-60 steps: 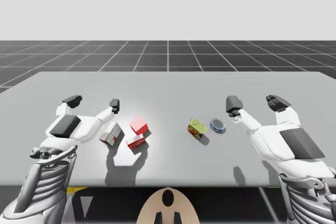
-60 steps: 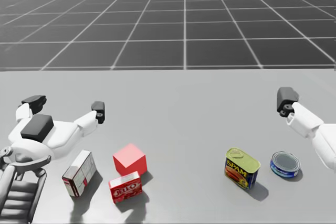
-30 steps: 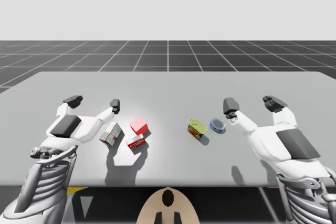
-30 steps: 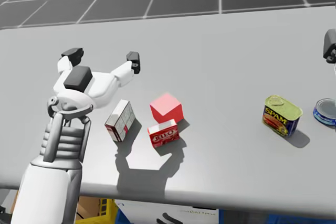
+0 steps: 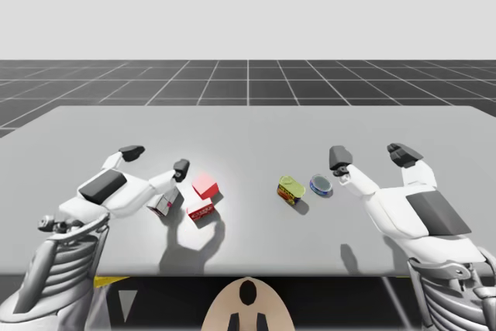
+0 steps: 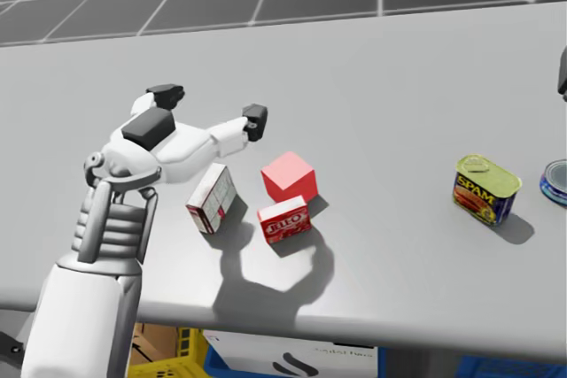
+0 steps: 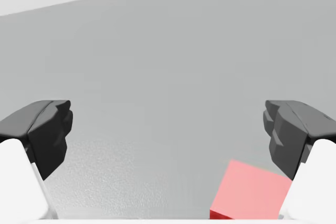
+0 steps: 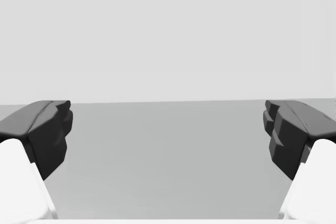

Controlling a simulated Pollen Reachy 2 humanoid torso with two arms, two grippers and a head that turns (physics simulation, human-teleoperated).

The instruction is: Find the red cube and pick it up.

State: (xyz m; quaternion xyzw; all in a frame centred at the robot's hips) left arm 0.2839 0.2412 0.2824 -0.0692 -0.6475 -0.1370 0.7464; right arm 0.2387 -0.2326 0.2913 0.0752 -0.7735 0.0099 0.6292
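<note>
The red cube (image 5: pixel 204 185) rests on the grey table (image 5: pixel 248 125), left of centre, just behind a small red box (image 5: pixel 199 211). My left gripper (image 5: pixel 156 160) hovers open just left of the cube, one fingertip close to its far-left corner. In the head view the cube (image 6: pixel 289 174) lies to the right of the left gripper (image 6: pixel 210 106). Seen from the left wrist, the cube (image 7: pixel 249 195) sits low beside one finger of the open gripper (image 7: pixel 168 135). My right gripper (image 5: pixel 370 154) stands open at the table's right, and in its own wrist view that gripper (image 8: pixel 168 135) has nothing between its fingers.
A white and red box (image 6: pixel 211 198) lies partly under my left gripper, beside the small red box (image 6: pixel 284 219). A yellow rectangular can (image 6: pixel 485 187) and a flat blue tin (image 6: pixel 556 181) stand right of centre. The table's front edge runs near my torso.
My left arm has swung to the right, bringing its gripper close to the red cube. My head has turned down and to the left. The right arm shifted slightly left.
</note>
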